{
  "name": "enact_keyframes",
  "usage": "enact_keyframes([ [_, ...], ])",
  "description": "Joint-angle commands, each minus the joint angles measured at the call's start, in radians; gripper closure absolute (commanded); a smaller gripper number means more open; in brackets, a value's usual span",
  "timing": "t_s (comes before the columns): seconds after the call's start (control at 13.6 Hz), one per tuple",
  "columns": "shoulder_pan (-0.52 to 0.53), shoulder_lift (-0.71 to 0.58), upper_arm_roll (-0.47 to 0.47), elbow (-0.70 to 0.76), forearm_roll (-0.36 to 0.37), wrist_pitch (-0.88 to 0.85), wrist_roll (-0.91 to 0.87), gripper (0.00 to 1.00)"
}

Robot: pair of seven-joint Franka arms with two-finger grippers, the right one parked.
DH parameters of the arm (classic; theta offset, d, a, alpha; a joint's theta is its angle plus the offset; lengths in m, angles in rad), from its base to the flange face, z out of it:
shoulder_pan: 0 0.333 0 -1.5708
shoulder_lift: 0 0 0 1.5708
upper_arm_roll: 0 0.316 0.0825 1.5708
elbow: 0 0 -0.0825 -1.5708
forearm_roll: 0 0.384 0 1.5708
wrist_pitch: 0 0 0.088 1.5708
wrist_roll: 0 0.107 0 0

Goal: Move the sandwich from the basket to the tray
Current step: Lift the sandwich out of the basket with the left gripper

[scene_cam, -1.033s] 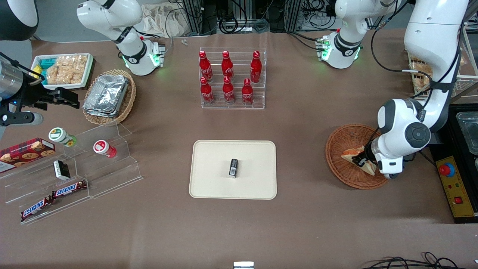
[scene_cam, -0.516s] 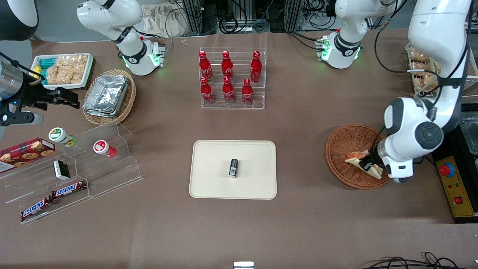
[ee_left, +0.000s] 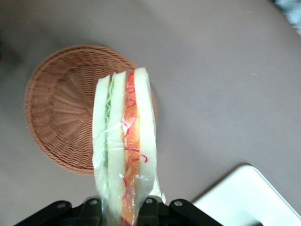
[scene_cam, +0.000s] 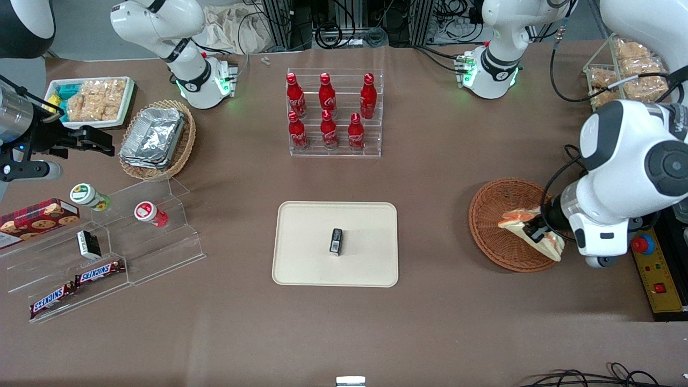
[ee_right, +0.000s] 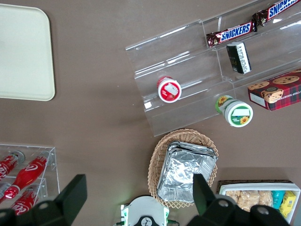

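The gripper [scene_cam: 539, 232] holds the sandwich [scene_cam: 529, 230] above the basket [scene_cam: 497, 223] (at its edge toward the working arm's end). The tray [scene_cam: 306, 258] lies well apart, toward the parked arm's end.

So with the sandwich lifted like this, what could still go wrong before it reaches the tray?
The gripper holds the sandwich near its middle over the basket, but its slick wrap may slip. The tray already carries a small black item, which the sandwich might land on.

place: robotics lab | evidence: cable bundles [scene_cam: 344, 24]; emergency-stop box [scene_cam: 653, 269]; mock shop bottle rack [scene_cam: 334, 113]
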Motion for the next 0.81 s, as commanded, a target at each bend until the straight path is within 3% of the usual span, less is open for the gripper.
enact_keyframes([
  [0.0, -0.003, 0.035, -0.093, 0.057, 0.008, -0.029, -0.019, 1.0],
  [0.3, -0.006, 0.09, -0.219, 0.057, 0.017, 0.003, 0.004, 1.0],
  [0.52, -0.006, 0.15, -0.285, 0.054, 0.017, 0.123, 0.196, 1.0],
  [0.74, -0.009, 0.207, -0.337, 0.03, 0.027, 0.123, 0.237, 1.0],
])
